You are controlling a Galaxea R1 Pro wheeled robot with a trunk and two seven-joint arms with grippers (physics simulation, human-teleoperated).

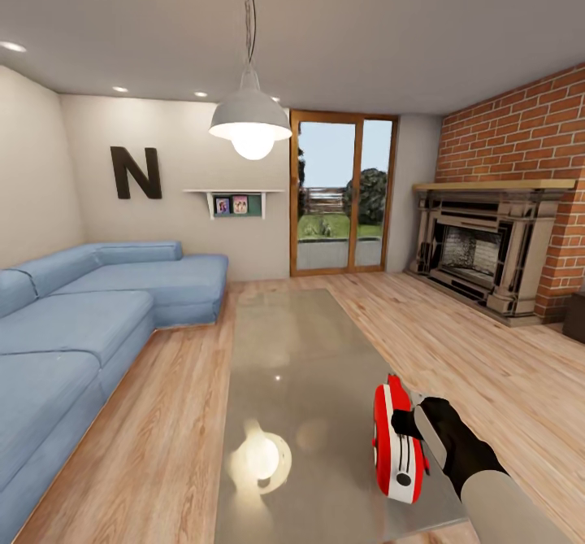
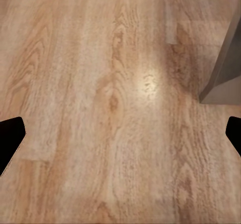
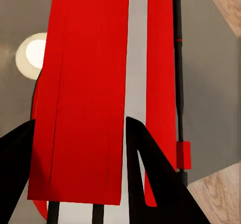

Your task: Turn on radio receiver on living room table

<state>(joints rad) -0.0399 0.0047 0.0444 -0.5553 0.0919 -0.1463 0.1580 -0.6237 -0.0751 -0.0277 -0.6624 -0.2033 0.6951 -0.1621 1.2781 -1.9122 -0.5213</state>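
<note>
Right gripper (image 1: 404, 424) clamps one red radio receiver (image 1: 396, 440), standing on edge at the glossy table's (image 1: 292, 349) near right end. Left gripper (image 2: 120, 133) is spread wide over plank floor (image 2: 90, 83). One blue sofa (image 1: 89, 316), one pendant lamp (image 1: 250, 121), one brick fireplace (image 1: 487, 243).

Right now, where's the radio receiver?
Head view: the radio receiver stands on edge at the near right end of the glass coffee table, against the right claw, beside the lamp's reflection.

Right arm (image 1: 496, 495) reaches forward from lower right, black gripper (image 1: 404, 424) at its end, jaws closed around the radio (image 1: 396, 440). Left gripper (image 2: 120, 133) jaws spread wide, pointing down.
</note>
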